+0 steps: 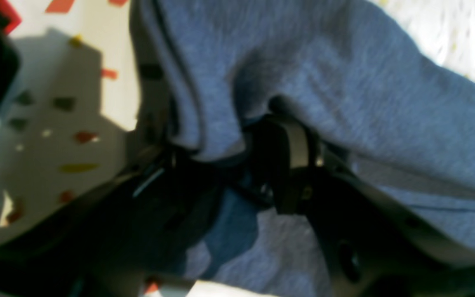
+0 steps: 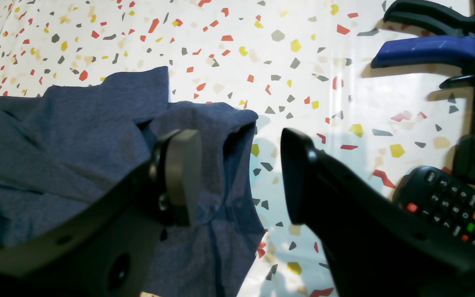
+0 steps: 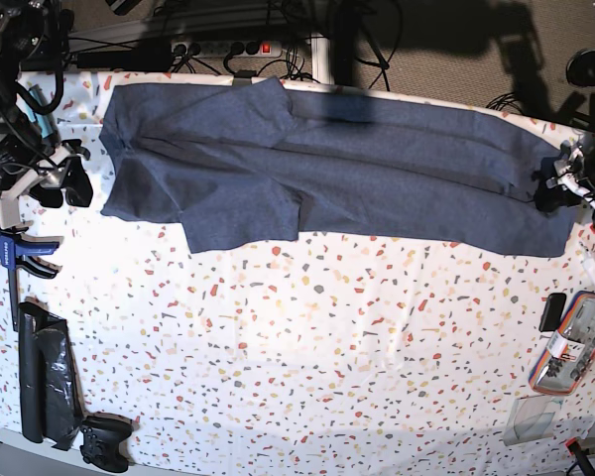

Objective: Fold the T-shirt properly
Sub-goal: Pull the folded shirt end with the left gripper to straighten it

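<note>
Two grippers flank the dark heathered navy-blue cotton T-shirt point(image 3: 327, 174) along the speckled worktop's point(image 3: 307, 337) far edge: left gripper point(image 1: 237, 161) is part open around the hem end, right gripper point(image 2: 239, 173) gapes, empty. Pinch matching hems squarely before lifting.

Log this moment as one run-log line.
T-shirt: folded lengthwise on table | left hand: part open around hem end | right hand: open beside shirt, nothing held
</note>
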{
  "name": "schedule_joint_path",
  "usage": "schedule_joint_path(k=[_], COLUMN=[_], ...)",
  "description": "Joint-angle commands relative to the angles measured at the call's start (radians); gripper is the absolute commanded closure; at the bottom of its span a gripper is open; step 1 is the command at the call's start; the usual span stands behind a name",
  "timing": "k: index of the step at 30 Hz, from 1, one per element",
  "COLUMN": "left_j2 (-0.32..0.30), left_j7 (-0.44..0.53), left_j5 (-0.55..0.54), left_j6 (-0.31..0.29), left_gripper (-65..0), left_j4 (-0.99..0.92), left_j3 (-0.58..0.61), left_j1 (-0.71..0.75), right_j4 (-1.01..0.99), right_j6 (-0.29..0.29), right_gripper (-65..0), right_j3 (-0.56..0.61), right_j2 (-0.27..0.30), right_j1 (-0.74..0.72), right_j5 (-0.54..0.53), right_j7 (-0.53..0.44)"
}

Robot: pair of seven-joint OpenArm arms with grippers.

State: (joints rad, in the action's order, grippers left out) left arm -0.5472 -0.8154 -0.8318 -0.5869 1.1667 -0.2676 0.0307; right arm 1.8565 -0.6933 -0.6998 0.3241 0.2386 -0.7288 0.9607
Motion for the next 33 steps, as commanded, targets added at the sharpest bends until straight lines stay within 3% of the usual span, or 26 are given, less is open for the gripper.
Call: schedule_joint_path(k=[1, 5, 10, 11, 16, 19, 22, 28, 33], left_j2=[-0.019, -0.018, -0.016, -0.016, -0.016, -0.016, -0.016, -0.016, -0.015], left_j7=[0.003, 0.005, 0.033, 0.052, 0.142, 0.152, 0.159, 0.109, 0.039], left_j5=[-0.015, -0.125, -0.153, -0.138, -0.003, 0.007, 0.038, -0.026, -0.063], left_j6=[-0.008, -0.008, -0.008, -0.008, -0.005, 0.072, 0.109, 0.109, 0.108], left_gripper=[-27.5, -25.7, -2.3, 0.0, 0.0, 0.0, 0.0, 0.0, 0.0], left_j4=[0.01, 0.01, 0.01, 0.01, 0.01, 0.01, 0.011, 0.018, 0.078], left_j3=[-0.006, -0.006, -0.006, -0.006, -0.007, -0.013, -0.053, -0.182, -0.213], left_j1=[-0.012, -0.011, -0.011, -0.011, -0.011, -0.013, -0.014, -0.014, -0.002], right_j4=[0.019, 0.019, 0.019, 0.019, 0.019, 0.019, 0.019, 0.019, 0.019], right_j6=[-0.005, -0.005, -0.005, -0.005, -0.005, -0.005, -0.005, -0.005, -0.005], right_gripper=[-31.2, -31.2, -31.2, -31.2, -31.2, -31.2, -31.2, -31.2, -31.2], right_j3=[-0.005, -0.005, -0.005, -0.005, -0.005, -0.005, -0.005, -0.005, 0.013], right_j2=[0.017, 0.017, 0.017, 0.017, 0.017, 0.017, 0.017, 0.017, 0.017], right_j1=[-0.006, -0.006, -0.006, -0.006, -0.006, -0.006, -0.006, -0.006, -0.006], right_j5=[-0.016, -0.016, -0.016, -0.016, -0.016, -0.016, -0.016, -0.016, -0.016], right_j7=[-0.018, -0.017, -0.017, -0.017, -0.017, -0.017, -0.017, -0.017, -0.011])
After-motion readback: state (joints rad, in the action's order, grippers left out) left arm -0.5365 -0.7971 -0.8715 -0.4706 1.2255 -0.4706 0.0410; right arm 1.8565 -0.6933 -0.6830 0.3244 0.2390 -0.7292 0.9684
